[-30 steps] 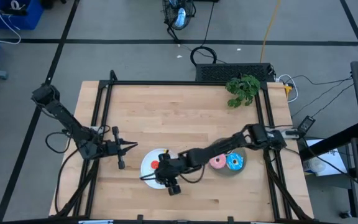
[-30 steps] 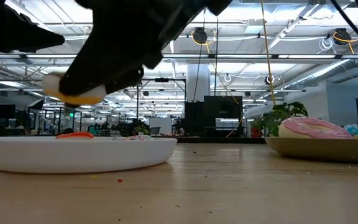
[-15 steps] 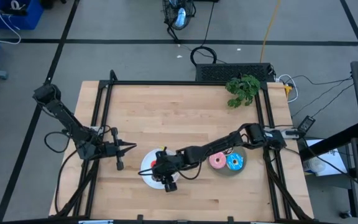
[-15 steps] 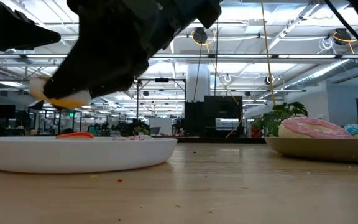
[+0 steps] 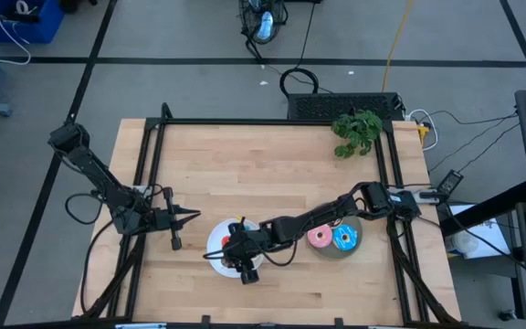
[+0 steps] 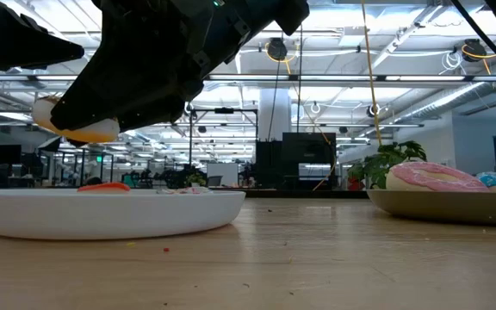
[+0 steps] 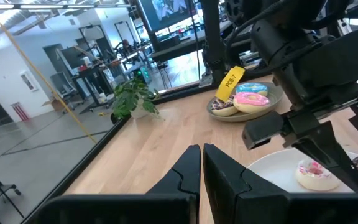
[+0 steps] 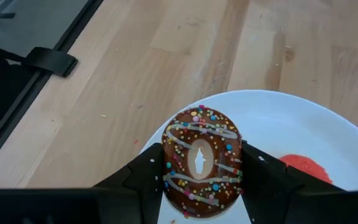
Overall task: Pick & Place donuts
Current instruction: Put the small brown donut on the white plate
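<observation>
My right gripper (image 8: 201,165) reaches across to the white plate (image 5: 217,239) and is shut on the chocolate-sprinkled donut (image 8: 201,160), which shows as a pale underside (image 6: 74,129) in the low view. A red mini donut (image 8: 303,168) and a white mini donut (image 7: 316,174) lie flat on that plate. The pink donut (image 5: 319,238) and blue donut (image 5: 343,238) lie on the grey plate (image 5: 336,253), with a brown one (image 7: 222,107) beside them. My left gripper (image 7: 201,163) is shut and waits left of the white plate, touching nothing. My right gripper pinches the chocolate-sprinkled donut across its ring, one finger on each outer side (image 8: 166,165). The fingers come slanting down from the table's right. The donut is lifted clear above the white plate, roughly level, with its sprinkled face toward the wrist camera.
A small green plant (image 5: 356,130) stands near the far right corner. A black frame rail (image 5: 272,122) runs along the table's edges. Bare wood (image 5: 263,174) lies between the plates and the far edge.
My right gripper, still shut on the chocolate-sprinkled donut, has carried it a little toward the table's left edge over the white plate, staying clear of the plate. The other donuts have not moved.
</observation>
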`<state>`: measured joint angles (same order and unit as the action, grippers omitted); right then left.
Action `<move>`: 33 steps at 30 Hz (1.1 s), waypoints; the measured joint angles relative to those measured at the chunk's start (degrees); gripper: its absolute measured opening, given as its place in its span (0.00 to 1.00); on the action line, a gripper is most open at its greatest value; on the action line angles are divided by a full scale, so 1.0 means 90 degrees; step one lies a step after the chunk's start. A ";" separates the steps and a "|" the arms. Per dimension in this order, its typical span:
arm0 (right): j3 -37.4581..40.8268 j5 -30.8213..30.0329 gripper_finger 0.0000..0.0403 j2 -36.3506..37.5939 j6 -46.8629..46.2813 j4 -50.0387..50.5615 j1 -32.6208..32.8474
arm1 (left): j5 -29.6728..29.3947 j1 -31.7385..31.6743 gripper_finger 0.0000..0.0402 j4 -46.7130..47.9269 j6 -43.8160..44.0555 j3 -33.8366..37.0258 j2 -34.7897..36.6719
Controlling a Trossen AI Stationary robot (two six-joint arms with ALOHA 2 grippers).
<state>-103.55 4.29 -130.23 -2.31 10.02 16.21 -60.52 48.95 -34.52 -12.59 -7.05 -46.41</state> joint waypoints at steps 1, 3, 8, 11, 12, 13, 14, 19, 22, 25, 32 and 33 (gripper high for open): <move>0.0000 0.0000 0.42 0.0000 0.0000 0.0001 0.0000 | 0.0001 0.0000 0.06 0.0000 0.0001 -0.0001 0.0000; 0.0000 0.0000 0.42 0.0000 0.0000 0.0005 0.0000 | 0.0001 0.0000 0.06 0.0000 0.0001 -0.0002 0.0000; 0.0000 0.0000 0.42 0.0000 0.0000 0.0005 0.0002 | 0.0001 0.0000 0.06 0.0000 0.0001 -0.0002 0.0000; 0.0000 0.0000 0.42 0.0000 -0.0001 0.0002 0.0002 | 0.0001 0.0000 0.06 0.0000 0.0001 -0.0001 0.0000; 0.0000 0.0000 0.42 0.0000 -0.0009 0.0002 0.0002 | 0.0001 0.0000 0.06 0.0000 0.0001 0.0000 0.0000; 0.0000 0.0000 0.42 0.0000 -0.0047 0.0004 0.0002 | 0.0001 0.0000 0.06 0.0000 0.0001 -0.0001 0.0000; 0.0009 0.0000 0.42 0.0000 -0.0100 -0.0003 0.0002 | 0.0001 0.0000 0.06 0.0000 0.0001 0.0000 0.0000; 0.0421 0.0000 0.42 0.0007 -0.0165 -0.0269 0.0001 | 0.0001 0.0000 0.06 0.0000 0.0001 0.0000 0.0000; 0.0677 0.0003 0.42 0.0000 -0.0171 -0.0570 -0.0039 | 0.0001 0.0000 0.06 -0.0002 -0.0001 -0.0002 0.0000; 0.0881 -0.0002 0.42 0.0000 -0.0269 -0.0959 -0.0089 | 0.0001 0.0000 0.06 -0.0006 -0.0001 -0.0002 0.0000; 0.0916 -0.0160 0.42 0.0002 -0.0995 -0.0929 -0.0138 | 0.0001 0.0000 0.06 -0.0027 -0.0001 -0.0001 0.0000; 0.0916 -0.0185 0.42 0.0002 -0.0993 -0.0876 -0.0126 | 0.0001 0.0000 0.06 -0.0029 -0.0001 -0.0001 0.0000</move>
<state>-95.31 2.63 -130.21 -11.25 2.13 15.07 -60.50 48.95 -34.79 -12.60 -7.07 -46.41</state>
